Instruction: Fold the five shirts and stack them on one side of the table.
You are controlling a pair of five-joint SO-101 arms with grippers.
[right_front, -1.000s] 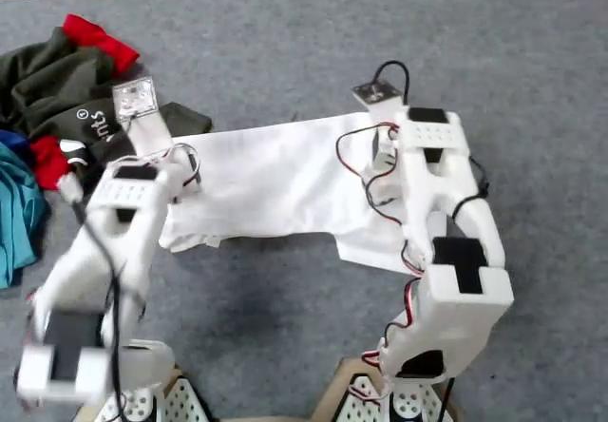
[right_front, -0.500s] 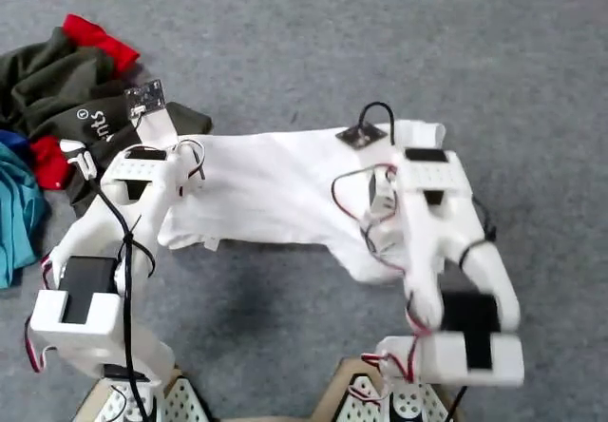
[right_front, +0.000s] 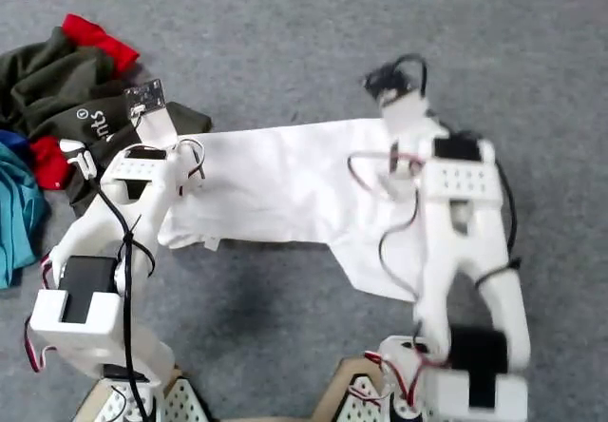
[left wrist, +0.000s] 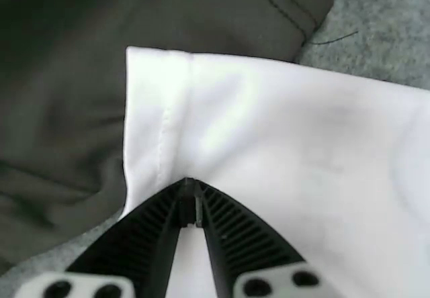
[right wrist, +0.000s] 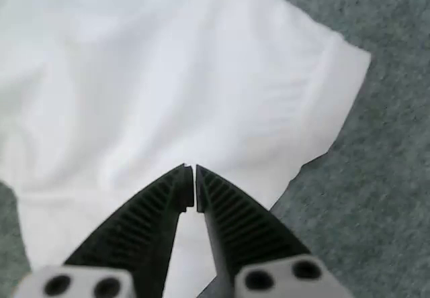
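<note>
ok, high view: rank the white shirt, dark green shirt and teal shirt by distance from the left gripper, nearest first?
1. white shirt: mid-table, its left end pressed down by the left gripper.
2. dark green shirt: in the pile on the left, its edge right beside the gripper.
3. teal shirt: at the view's left edge, beyond the dark one.

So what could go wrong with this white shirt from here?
The left arm's jaws press on the white shirt near its hem, right against a dark shirt; a pull might drag that one along. Its near edge lies bunched in the high view, so the fold may come out crooked.
</note>
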